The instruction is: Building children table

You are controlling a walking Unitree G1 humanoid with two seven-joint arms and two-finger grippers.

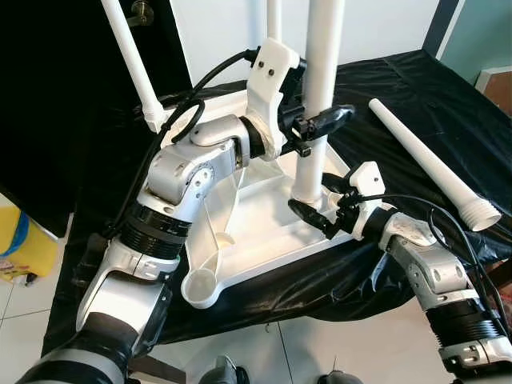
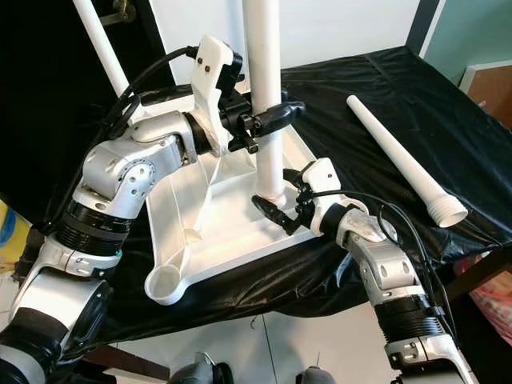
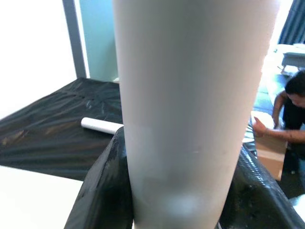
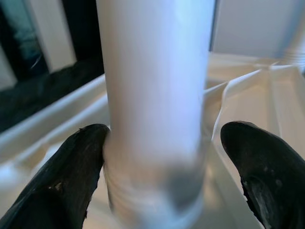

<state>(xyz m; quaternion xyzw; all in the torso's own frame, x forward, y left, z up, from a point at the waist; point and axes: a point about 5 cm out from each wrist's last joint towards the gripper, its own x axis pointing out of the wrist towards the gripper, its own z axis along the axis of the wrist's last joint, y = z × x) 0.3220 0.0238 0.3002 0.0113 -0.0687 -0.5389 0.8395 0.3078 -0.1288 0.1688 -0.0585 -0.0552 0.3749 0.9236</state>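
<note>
At the near edge of the black-covered tabletop lies the white upturned table top. The right hand is around the foot of the upright leg, fingers spread, one touching. Higher, the left hand holds this leg tightly. I think if the thread is crossed, the leg can tilt or jam. Far right, a loose leg could roll off.

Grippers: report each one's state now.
Left gripper: shut on the upright table leg.
Right gripper: open, jaws around that leg's base; one finger touches it.
</note>
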